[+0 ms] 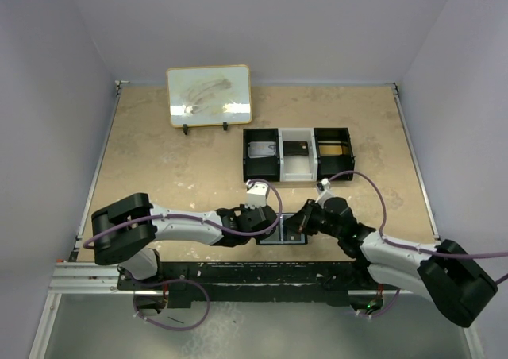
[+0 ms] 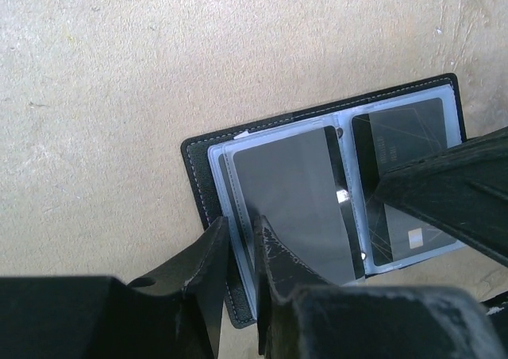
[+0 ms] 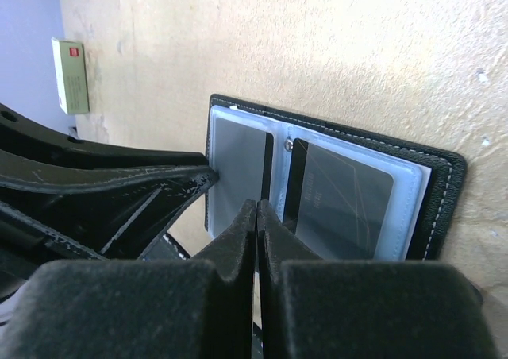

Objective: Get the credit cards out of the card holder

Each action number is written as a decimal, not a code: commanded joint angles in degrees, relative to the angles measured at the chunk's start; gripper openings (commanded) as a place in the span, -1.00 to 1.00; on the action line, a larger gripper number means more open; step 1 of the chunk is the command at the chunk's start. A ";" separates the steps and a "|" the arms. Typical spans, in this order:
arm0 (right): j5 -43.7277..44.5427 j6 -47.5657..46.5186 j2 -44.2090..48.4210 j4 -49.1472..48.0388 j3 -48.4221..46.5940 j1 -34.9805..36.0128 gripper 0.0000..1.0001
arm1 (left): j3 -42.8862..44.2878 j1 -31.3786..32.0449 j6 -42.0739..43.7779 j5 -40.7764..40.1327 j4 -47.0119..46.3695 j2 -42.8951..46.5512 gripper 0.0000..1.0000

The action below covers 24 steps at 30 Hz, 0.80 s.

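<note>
With your right claw shut empty and left claw narrowly astride an edge of the floppy card holder, grip unclear, pinch the thin, probably slick card by its exposed edge.

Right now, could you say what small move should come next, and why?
Probably open the right end effector to work at a card, keeping the left one on the card holder. Its fingers straddle the holder's edge, narrowly apart, while the shut right end effector rests on the open card holder.

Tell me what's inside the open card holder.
The card holder shows one dark card and a second card, each in a clear sleeve. Sleeves stacked underneath are covered, contents unseen.
</note>
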<state>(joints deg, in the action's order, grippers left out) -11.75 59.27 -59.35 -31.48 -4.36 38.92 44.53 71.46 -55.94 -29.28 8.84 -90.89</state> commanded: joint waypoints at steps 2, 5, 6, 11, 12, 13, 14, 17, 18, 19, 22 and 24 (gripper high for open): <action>1.45 -1.45 3.43 5.12 0.15 -1.47 -1.00 | -0.26 0.25 -0.66 -1.95 3.22 -1.88 -0.70; -0.80 -1.51 2.83 2.40 0.57 -1.53 -0.93 | -0.33 0.26 -0.61 -1.85 2.93 -2.00 -0.72; -2.20 -1.89 1.97 0.78 0.54 -1.56 -0.86 | -0.32 0.26 -0.58 -1.90 2.94 -1.93 -0.72; -8.09 -6.13 -4.84 -3.79 -1.61 -1.56 -0.53 | -0.56 0.19 -0.02 -1.07 1.99 -1.25 -0.77; -8.64 -6.37 -6.53 -4.59 -1.90 -1.49 -0.50 | -0.72 0.25 0.22 -0.66 1.44 -1.08 -0.78; -9.09 -6.37 -8.22 -5.54 -1.96 -1.52 -0.48 | -0.84 0.26 0.42 -0.20 0.96 -1.00 -0.80; -9.60 -6.16 -10.68 -6.60 -1.88 -1.52 -0.46 | -0.92 0.26 0.54 0.19 0.51 -1.04 -0.81; -10.84 -5.90 -16.05 -12.02 -1.84 -1.54 -0.41 | -0.88 0.26 0.65 1.14 -0.23 -1.40 -0.85; -11.40 -5.79 -17.67 -14.00 -2.00 -1.48 -0.41 | -0.90 0.19 0.61 1.31 -0.45 -1.53 -0.86; -12.18 -5.54 -19.39 -15.66 -2.25 -1.55 -0.42 | -0.96 0.25 0.56 1.48 -0.65 -1.67 -0.88; -11.60 -5.09 -21.89 -17.07 -2.84 -1.51 -0.71 | -0.85 0.24 0.20 1.31 -0.42 -1.87 -0.93; -11.26 -4.56 -21.13 -15.62 -2.57 -1.54 -0.97 | -0.79 0.21 0.01 0.88 0.24 -1.74 -0.94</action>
<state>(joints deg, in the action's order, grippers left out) -23.59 55.79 -79.42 -47.59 -6.26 36.97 44.45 71.40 -55.90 -30.94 8.62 -91.13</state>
